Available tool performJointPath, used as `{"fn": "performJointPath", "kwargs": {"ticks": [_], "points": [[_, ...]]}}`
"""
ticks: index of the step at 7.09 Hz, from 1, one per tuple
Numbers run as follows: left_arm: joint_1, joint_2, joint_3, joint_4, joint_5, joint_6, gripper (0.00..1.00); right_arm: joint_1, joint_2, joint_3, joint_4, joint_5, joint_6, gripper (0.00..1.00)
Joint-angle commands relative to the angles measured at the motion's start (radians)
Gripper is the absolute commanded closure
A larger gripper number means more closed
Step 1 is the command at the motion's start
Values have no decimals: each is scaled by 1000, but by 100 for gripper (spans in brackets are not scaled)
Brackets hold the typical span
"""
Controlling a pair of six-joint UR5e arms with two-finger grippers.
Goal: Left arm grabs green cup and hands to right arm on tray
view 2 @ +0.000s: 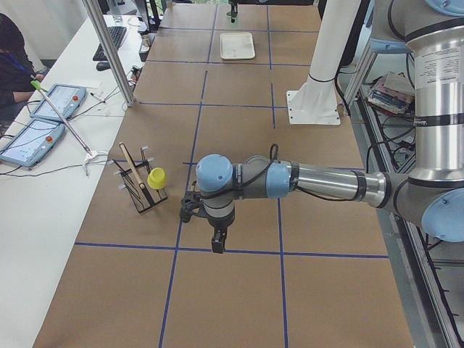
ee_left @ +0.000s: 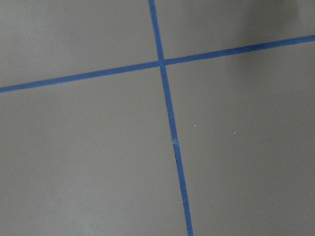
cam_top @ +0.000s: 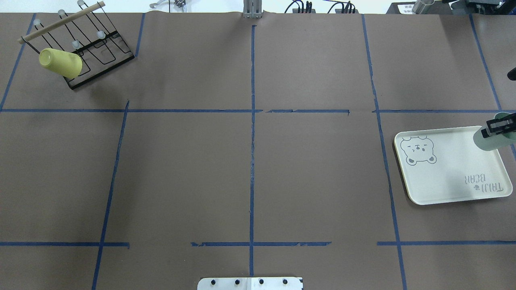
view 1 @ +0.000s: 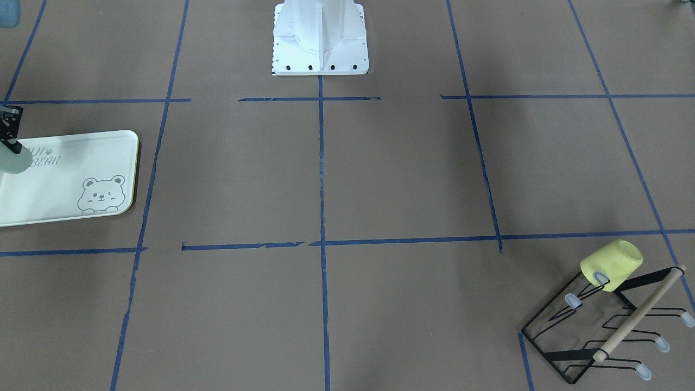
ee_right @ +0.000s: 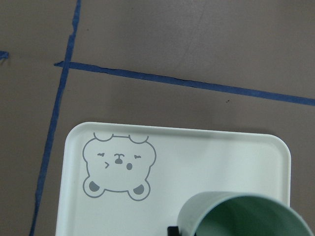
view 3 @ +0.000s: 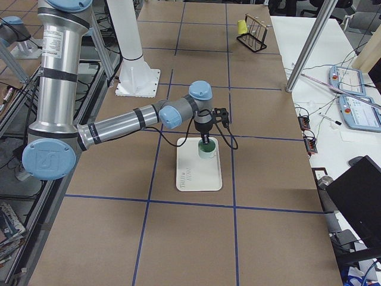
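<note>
Clamping green cup (cam_top: 488,141) over tray (cam_top: 443,179): right gripper (cam_top: 499,125), cup directly beneath; left gripper (view 2: 217,245) unclear.

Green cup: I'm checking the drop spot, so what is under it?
The tray lies under the green cup, held at its rim by the right gripper. The cup hides its own base, so contact cannot be seen.

right end effector (cam_top: 495,128) grips green cup (cam_top: 488,141); over tray (cam_top: 443,181) corner | yellow cup (cam_top: 60,63) on rack (cam_top: 98,42)

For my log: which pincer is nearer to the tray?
Right. The right pincer hangs over the tray's edge, holding the green cup; the left pincer is far off, over the table near the rack.
</note>
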Motion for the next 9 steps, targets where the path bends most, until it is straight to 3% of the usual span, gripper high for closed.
{"fn": "performJointPath", "kwargs": {"ticks": [1,3,6,7,8,9], "points": [[-10,28,-3,-5,0,6,0,-2,-10,-15,6,-23,43,96],[-10,27,-7,-6,0,6,0,-42,-3,-48,21,-64,67,96],[-11,25,-5,-6,0,6,0,-177,-3,-181,353,-136,349,96],[-11,25,-5,-6,0,6,0,-204,-6,-190,360,-173,351,93],[-11,24,-5,-6,0,6,0,-223,-6,-193,359,-197,353,88],[-11,24,-5,-6,0,4,0,-224,-6,-193,351,-197,347,62]]}}
